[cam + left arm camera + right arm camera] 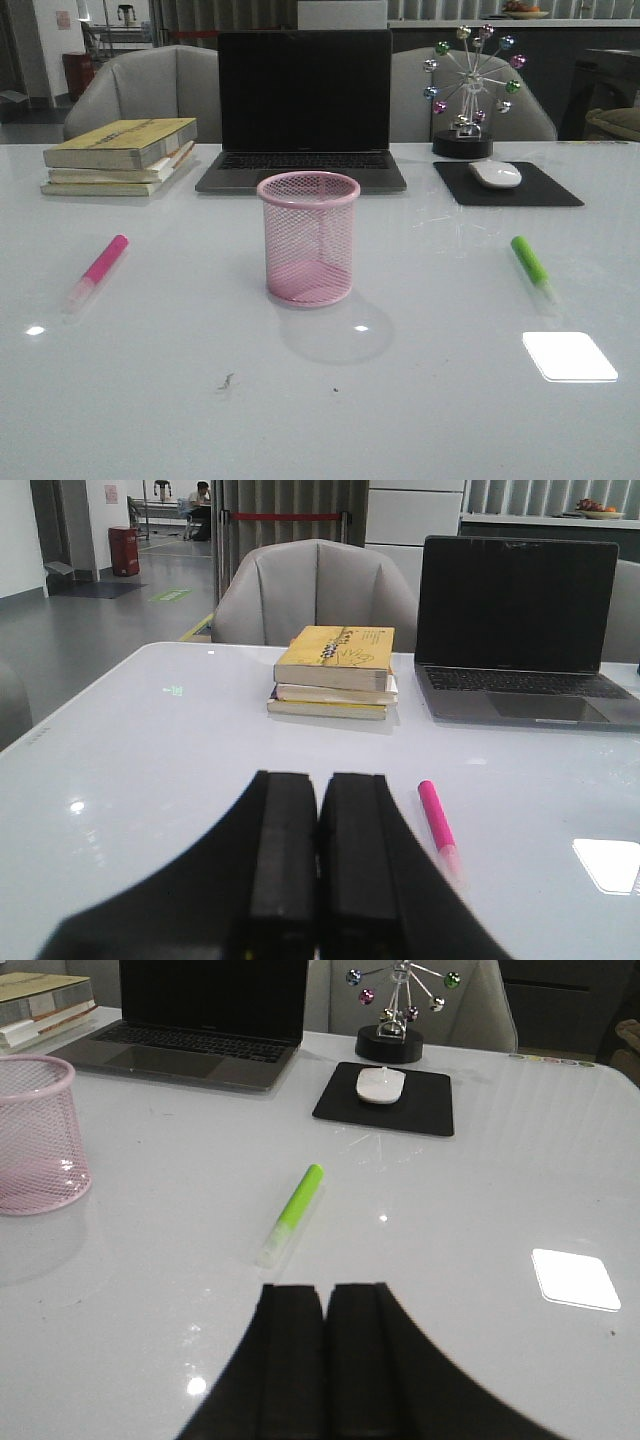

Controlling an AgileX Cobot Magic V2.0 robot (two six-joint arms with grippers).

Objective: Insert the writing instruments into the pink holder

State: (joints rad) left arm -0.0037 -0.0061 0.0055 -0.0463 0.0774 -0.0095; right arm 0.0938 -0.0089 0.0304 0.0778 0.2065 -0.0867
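Pink cup stands upright at center of the front frame, on the white table, nothing in it as far as I can see thru the mesh. It also shows at the left edge of my right wrist cam, w/ the laptop behind it.

Pink marker lies flat at mid-left of the front frame, well apart from the cup, pink end pointing up-frame toward the books, whitish cap end toward the bottom edge. Green marker lies flat at mid-right, also well apart from the cup, green end up-frame toward the mouse pad, pale cap end lower.

My left gripper fills the bottom center of its wrist frame, fingers pressed together, holding nothing. Pink marker sits just right of the fingers in that frame, not touching them. My right gripper is the same: bottom center, fingers together, nothing held. Green marker lies just above the fingers in that frame, slanted, clear of them.

Background, top of front frame: laptop open w/ dark screen behind the cup, mouse on the pad at upper right, ball ornament behind it.
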